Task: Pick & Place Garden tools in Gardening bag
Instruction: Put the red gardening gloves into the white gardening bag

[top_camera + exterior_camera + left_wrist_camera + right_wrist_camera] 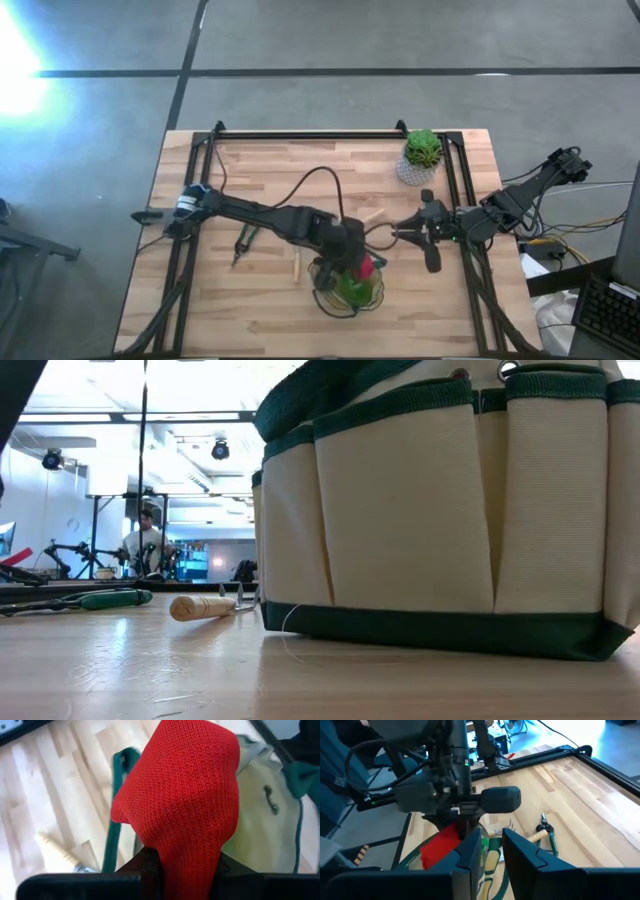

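Observation:
My left gripper (pixel 352 258) is over the mouth of the gardening bag (pixel 350 288), a cream fabric tote with dark green trim, and is shut on the red knit glove (pixel 182 795). The glove also shows in the right wrist view (pixel 440 851). My right gripper (pixel 495 840) is open and empty, just right of the bag (pixel 487 857), higher than the left gripper. Green-handled pruners (pixel 243 243) and a wooden-handled tool (pixel 296 266) lie flat on the table left of the bag. Another wooden handle (pixel 372 215) lies behind it. My left gripper pinches the red glove (pixel 185 860) between its two fingers; which end of the glove I cannot tell. The fingers point down from above. The glove hangs below them, bunched, over the bag's open mouth (pixel 435 860).
A green plant in a whitish pot (pixel 420 158) stands at the far right of the table. A black frame (pixel 300 133) runs along the far and side edges. The low view shows the bag's pocketed side (pixel 440 520), the pruners (pixel 100 600) and a wooden handle (pixel 205 607).

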You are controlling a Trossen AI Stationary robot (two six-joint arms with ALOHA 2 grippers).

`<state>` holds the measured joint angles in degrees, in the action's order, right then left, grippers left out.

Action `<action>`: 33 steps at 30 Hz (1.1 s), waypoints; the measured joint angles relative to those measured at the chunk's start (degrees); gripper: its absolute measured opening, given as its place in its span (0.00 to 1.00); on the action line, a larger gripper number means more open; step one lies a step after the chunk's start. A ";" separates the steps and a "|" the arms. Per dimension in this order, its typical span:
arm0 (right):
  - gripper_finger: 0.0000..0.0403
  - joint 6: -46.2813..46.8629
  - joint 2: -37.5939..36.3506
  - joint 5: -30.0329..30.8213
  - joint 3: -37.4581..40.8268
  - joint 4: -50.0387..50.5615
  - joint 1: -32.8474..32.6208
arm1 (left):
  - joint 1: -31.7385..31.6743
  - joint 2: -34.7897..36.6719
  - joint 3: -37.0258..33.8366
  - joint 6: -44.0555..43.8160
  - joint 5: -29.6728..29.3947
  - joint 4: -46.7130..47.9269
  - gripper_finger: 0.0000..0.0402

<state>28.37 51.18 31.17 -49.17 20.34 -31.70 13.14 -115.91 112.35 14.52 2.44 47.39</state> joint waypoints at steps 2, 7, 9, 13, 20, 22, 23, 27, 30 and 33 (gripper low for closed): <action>0.17 -0.03 0.00 -0.17 0.00 0.00 -0.02 | 0.13 -0.18 -0.27 0.44 -0.03 -1.18 0.16; 0.19 -0.02 0.02 -0.17 0.00 -0.01 -0.02 | -0.03 -0.38 -1.45 0.46 -1.70 -3.46 0.16; 0.20 -0.03 0.02 -0.21 0.00 -0.02 -0.02 | -0.05 -0.38 -2.04 0.45 -3.12 -3.81 0.16; 0.22 -0.03 0.02 -0.34 0.00 -0.02 -0.02 | -0.05 -0.38 -2.70 0.50 -3.48 -4.07 0.16; 0.22 0.10 0.02 -3.37 0.00 -0.04 -0.02 | 0.84 -0.40 -3.08 0.84 -3.42 -3.34 0.16; 0.22 0.05 0.02 -4.21 0.00 -0.07 -0.04 | 1.19 -0.40 -3.10 0.94 -2.69 -3.22 0.16; 0.21 -0.05 0.02 -4.41 0.00 -0.04 -0.04 | 1.29 -0.40 -3.10 1.07 -1.67 -3.11 0.16; 0.19 -0.33 0.02 -4.43 0.00 -0.04 -0.02 | 1.94 -0.40 -3.10 1.96 1.55 -2.81 0.16; 0.18 -0.51 0.02 -4.43 0.00 0.00 -0.02 | 2.32 -0.40 -2.62 2.45 2.65 -2.64 0.16; 0.17 -0.66 0.02 -4.51 0.00 0.00 -0.02 | 2.35 -0.24 -2.37 2.59 6.02 -3.88 0.16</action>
<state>27.71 51.20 26.66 -49.17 20.33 -31.73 15.49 -116.15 109.98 17.10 8.46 43.51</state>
